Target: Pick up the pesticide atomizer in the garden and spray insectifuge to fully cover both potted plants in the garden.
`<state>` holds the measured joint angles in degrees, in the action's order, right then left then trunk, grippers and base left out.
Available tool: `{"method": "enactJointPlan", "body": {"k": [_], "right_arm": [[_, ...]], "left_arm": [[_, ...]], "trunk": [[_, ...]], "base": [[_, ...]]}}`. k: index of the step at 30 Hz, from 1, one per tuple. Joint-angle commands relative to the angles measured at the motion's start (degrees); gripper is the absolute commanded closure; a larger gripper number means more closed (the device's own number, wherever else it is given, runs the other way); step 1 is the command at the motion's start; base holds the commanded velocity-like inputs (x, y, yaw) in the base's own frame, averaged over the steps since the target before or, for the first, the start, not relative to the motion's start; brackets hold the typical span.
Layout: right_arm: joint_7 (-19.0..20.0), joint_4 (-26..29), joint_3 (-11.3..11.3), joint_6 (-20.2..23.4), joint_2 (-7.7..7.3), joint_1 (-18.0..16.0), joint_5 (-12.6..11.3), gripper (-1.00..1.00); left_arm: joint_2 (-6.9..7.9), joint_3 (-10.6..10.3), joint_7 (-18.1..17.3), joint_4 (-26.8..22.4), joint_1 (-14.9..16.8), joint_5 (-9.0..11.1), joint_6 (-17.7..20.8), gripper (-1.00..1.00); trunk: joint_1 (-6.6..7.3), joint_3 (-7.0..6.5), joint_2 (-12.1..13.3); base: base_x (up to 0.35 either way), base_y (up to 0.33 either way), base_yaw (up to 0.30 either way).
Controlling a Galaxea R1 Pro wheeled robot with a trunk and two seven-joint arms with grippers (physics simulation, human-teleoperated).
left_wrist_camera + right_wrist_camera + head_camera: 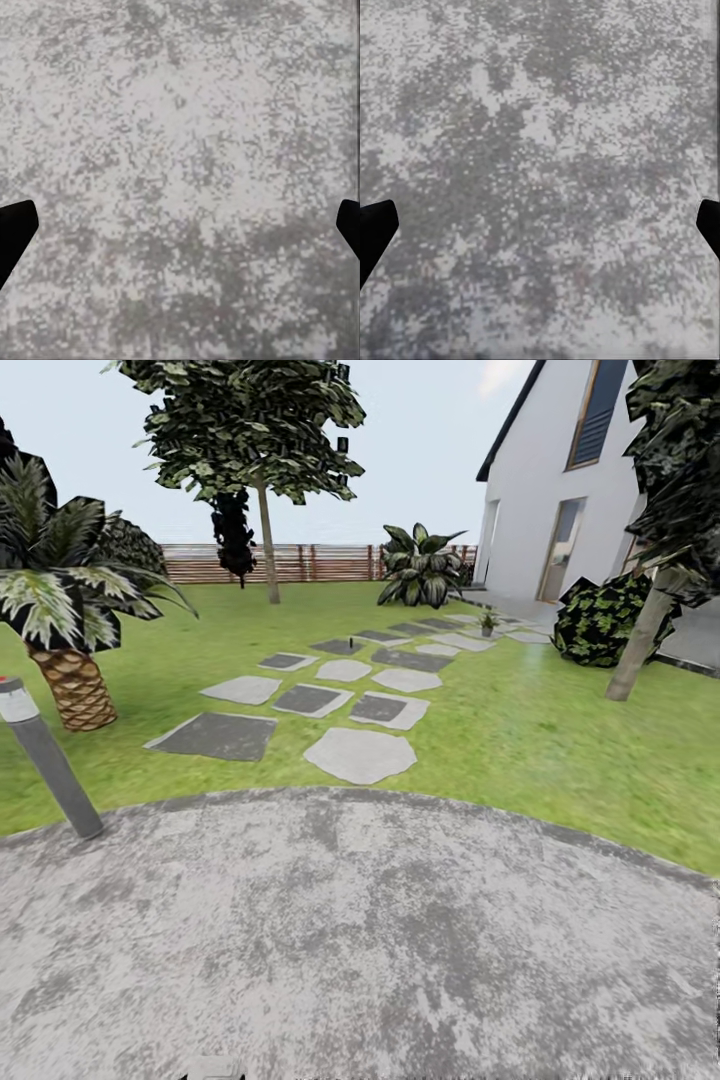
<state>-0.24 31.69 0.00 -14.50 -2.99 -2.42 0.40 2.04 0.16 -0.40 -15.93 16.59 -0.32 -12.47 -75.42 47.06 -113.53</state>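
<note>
Grey speckled patio (360, 940) spreads below the head view, ringed by lawn (560, 750) with stepping stones (360, 753) leading toward the house (560, 490). What may be the atomizer (351, 643) stands far off on a stone; a small potted plant (487, 622) sits farther right. Left gripper (180, 229) and right gripper (540, 229) hang wide apart, empty, over paving. A lamp post (45, 755) stands at the patio's left edge.

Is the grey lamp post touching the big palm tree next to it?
Apart. The head view shows the lamp post standing at the patio's edge, with a strip of green lawn plainly between it and the palm's trunk.
</note>
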Motion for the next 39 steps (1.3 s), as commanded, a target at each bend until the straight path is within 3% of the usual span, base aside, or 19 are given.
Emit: {"method": "enactJointPlan", "body": {"k": [1,22,39], "right_arm": [[0.0,0.0,0.0,-0.2,0.0,0.0,0.0,-1.0],[0.0,0.0,0.0,-0.2,0.0,0.0,0.0,-1.0],[0.0,0.0,0.0,-0.2,0.0,-0.1,0.0,-1.0]], "left_arm": [[0.01,0.0,0.0,0.0,0.0,0.0,-0.2,-1.0],[0.0,0.0,0.0,0.0,0.0,0.0,-0.2,-1.0],[-0.02,0.0,0.0,0.0,0.0,0.0,-0.2,-1.0]], "trunk": [[-0.22,0.31,-0.4],[-4.83,5.71,-8.9],[-8.56,10.14,-15.7]], "base": [[0.0,0.0,-0.186],[0.0,0.0,-0.175],[0.0,0.0,0.043]]}}
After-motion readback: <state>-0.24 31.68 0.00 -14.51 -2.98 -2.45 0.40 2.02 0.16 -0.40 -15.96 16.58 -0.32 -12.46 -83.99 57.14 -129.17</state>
